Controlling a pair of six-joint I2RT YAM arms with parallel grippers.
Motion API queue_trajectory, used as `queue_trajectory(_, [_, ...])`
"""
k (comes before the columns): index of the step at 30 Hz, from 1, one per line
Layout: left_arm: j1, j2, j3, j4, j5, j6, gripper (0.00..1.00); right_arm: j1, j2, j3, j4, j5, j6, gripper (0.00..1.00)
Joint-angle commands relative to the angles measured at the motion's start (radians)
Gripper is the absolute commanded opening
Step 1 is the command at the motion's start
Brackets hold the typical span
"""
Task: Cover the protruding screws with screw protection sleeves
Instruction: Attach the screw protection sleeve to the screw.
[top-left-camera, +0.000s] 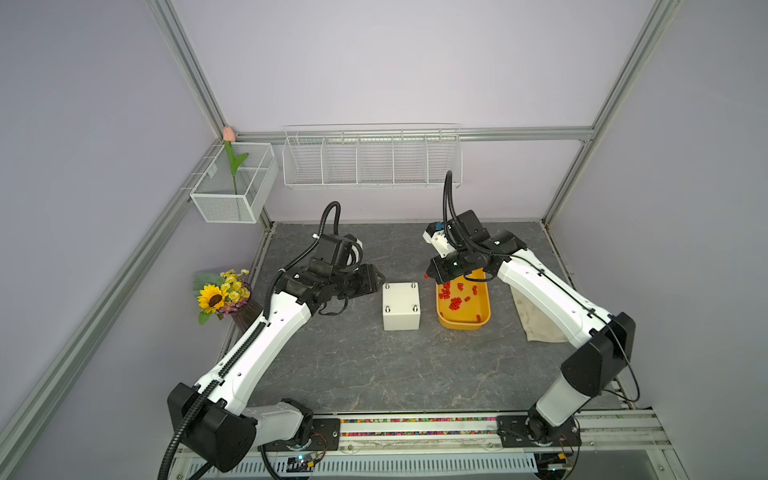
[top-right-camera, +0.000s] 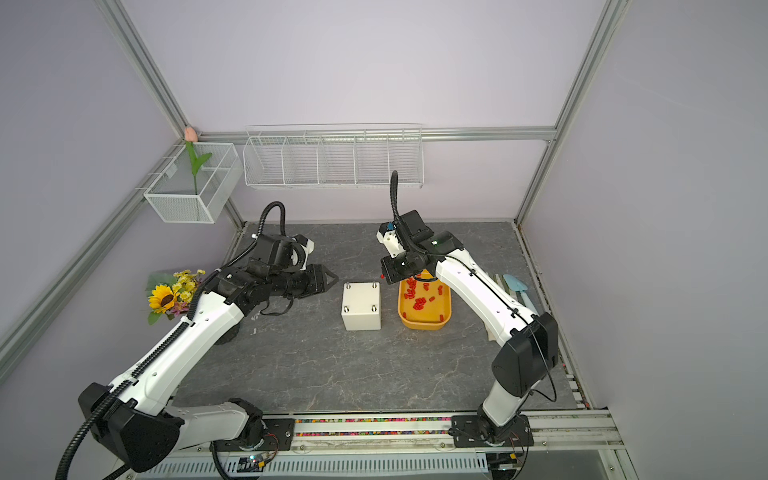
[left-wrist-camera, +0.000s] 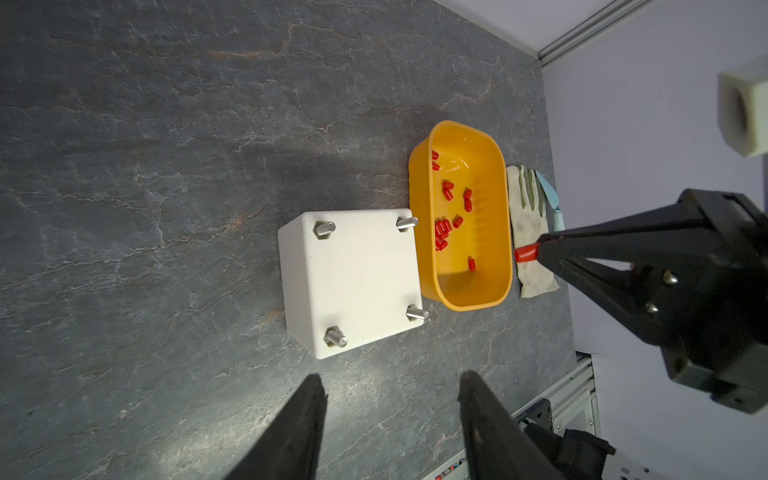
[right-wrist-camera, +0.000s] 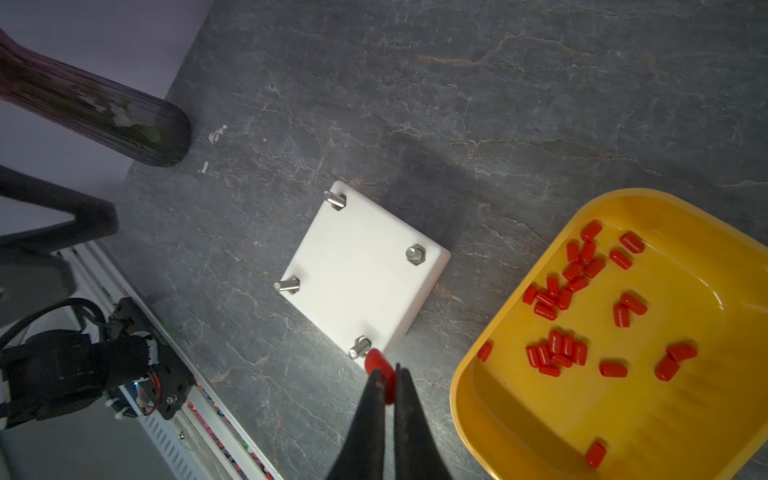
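Pinching one sleeve (right-wrist-camera: 376, 360) by its end, right pincer (right-wrist-camera: 387, 374) is held near box (left-wrist-camera: 353, 278); all four screws (right-wrist-camera: 359, 347) are bare. Left pincer (left-wrist-camera: 391, 376) is spread, empty. With so shallow a grip, sleeve could be tilted off-axis and dropped.

A robotics lab test cell: lilac panels (top-left-camera: 395, 62) in an aluminium frame (top-left-camera: 196, 75) box in a stone-patterned bench (top-left-camera: 374, 374); two arms (top-left-camera: 270, 332) bolt to a rail (top-left-camera: 415, 432), and a wire rack (top-left-camera: 372, 158) hangs beyond the right hand (top-left-camera: 428, 275).

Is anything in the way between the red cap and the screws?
No, nothing visible is. The right gripper holds the cap near the box, and all four screws stand bare.
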Motion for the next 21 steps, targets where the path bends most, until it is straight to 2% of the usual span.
queue_trajectory(1, [0.005,0.001,0.003,-0.005,0.024,0.019,0.54,0.015,0.041,0.056,-0.083,0.065,-0.047,0.09])
queue_trajectory(11, [0.005,-0.012,-0.032,0.005,0.032,0.013,0.54,0.038,0.18,0.192,-0.163,0.124,-0.085,0.09])
queue_trajectory(21, [0.006,-0.032,-0.064,0.015,0.032,0.003,0.54,0.058,0.263,0.256,-0.182,0.149,-0.098,0.1])
